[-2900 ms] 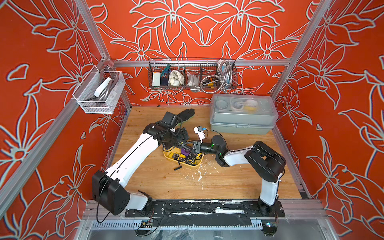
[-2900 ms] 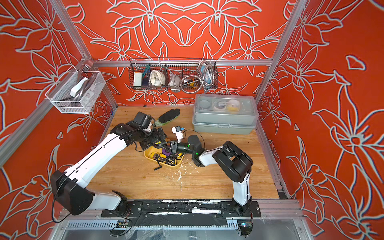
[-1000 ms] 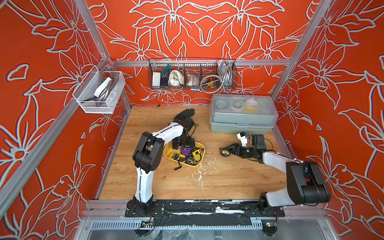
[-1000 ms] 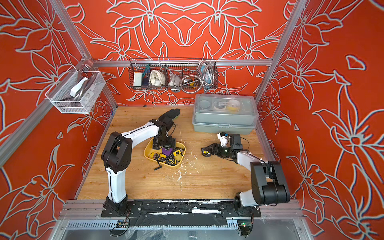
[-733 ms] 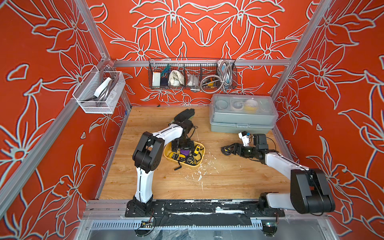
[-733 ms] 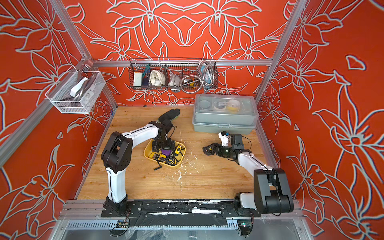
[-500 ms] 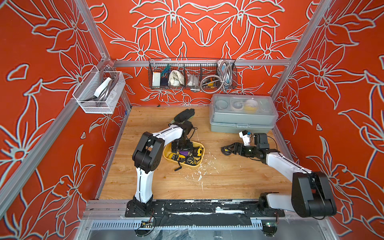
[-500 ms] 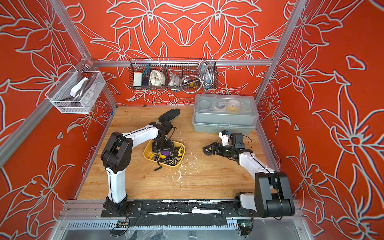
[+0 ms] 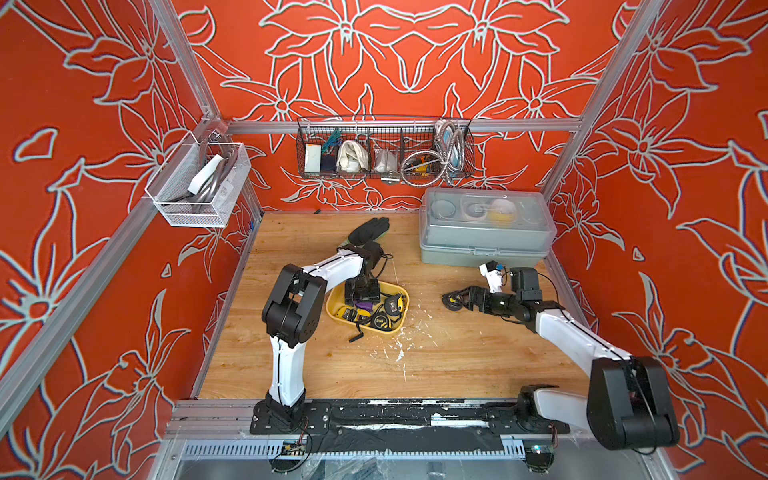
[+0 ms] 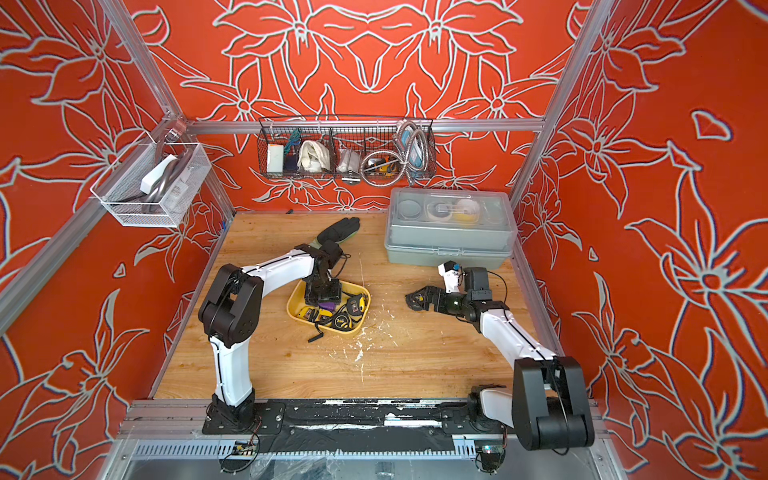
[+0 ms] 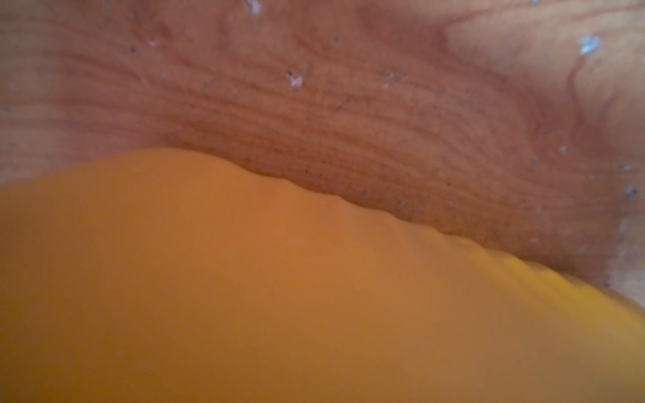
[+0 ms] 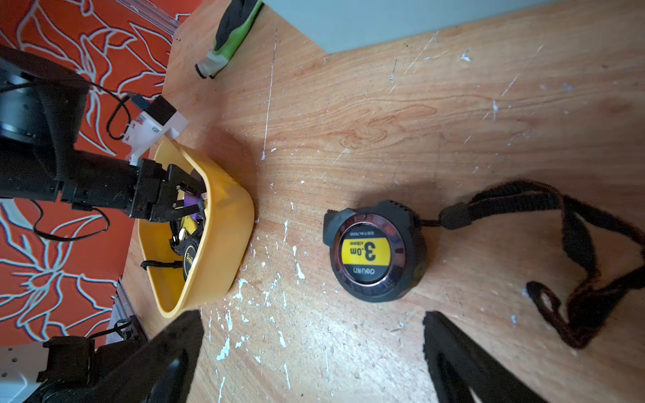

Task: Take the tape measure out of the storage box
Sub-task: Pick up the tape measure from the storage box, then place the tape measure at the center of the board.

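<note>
Orange-red walls with white flower outlines all round, and a scratched wooden tabletop (image 9: 415,361) flecked with white bits.

In both top views, a shallow yellow plastic tub (image 9: 333,305) (image 10: 293,306) sits about mid-table, crammed with small tools, including several yellow-and-black tape measures (image 9: 392,304). The left gripper (image 9: 361,291) (image 10: 323,293) is dipped into the middle of the tub's back side. From up here I can't tell how its jaws stand. Outside the tub, off to its right, a round black tape measure (image 9: 450,300) (image 10: 413,300) lies on the wood with the right gripper (image 9: 466,298) (image 10: 431,299) just beside it. A grey clear-lidded plastic toolbox (image 9: 484,245) sits far right, and a black work glove (image 9: 368,230) lies beyond the tub.

Left wrist view: just blurry yellow tub wall (image 11: 244,296) and wood grain, no fingers showing.

Right wrist view: the right gripper (image 12: 312,315) is spread wide with nothing between its fingers. The round black tape measure (image 12: 375,251) lies flat, yellow label up, just past the tips and touching neither. Its black wrist strap (image 12: 576,244) trails on the wood. The left gripper (image 12: 181,195) reaches inside the tub (image 12: 227,223) with a purple item (image 12: 190,204) at its fingers. Can't tell if it's pinching it.
</note>
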